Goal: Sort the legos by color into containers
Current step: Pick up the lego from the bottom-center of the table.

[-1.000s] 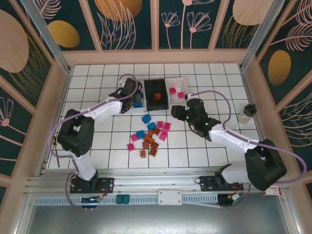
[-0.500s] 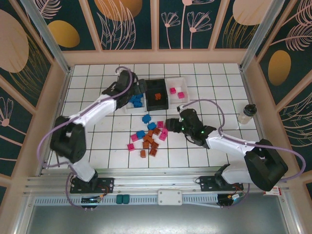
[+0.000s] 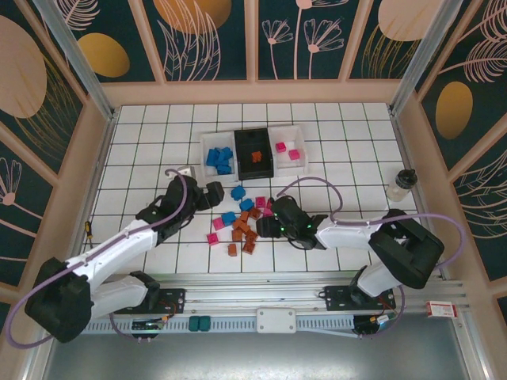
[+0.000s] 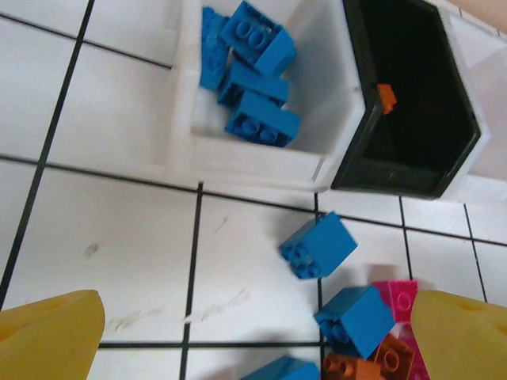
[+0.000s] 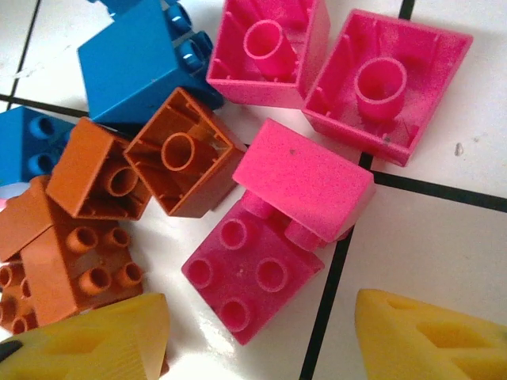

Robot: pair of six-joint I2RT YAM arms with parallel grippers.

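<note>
The legos lie in a loose pile [image 3: 240, 224] of blue, pink and orange-brown bricks mid-table. The containers stand behind it: a left white bin [image 3: 204, 150] with several blue bricks, a black bin [image 3: 264, 152] holding an orange one, and a right white bin [image 3: 299, 144] with two pink ones. My left gripper [image 3: 215, 193] is open over the pile's left edge; a loose blue brick [image 4: 318, 246] lies ahead of its fingers [image 4: 49, 336]. My right gripper [image 5: 261, 348] is open low over the pile. A stud-up pink brick [image 5: 253, 273] sits just ahead of its gap, untouched.
A small dark-capped bottle [image 3: 402, 184] stands at the right side of the tiled floor. Wooden walls ring the table on three sides. Bare tiles lie to the left of the pile and along the near edge.
My left arm pulled back from the left white bin toward the pile and its jaws opened wide. My right gripper moved left and down onto the pink bricks.
</note>
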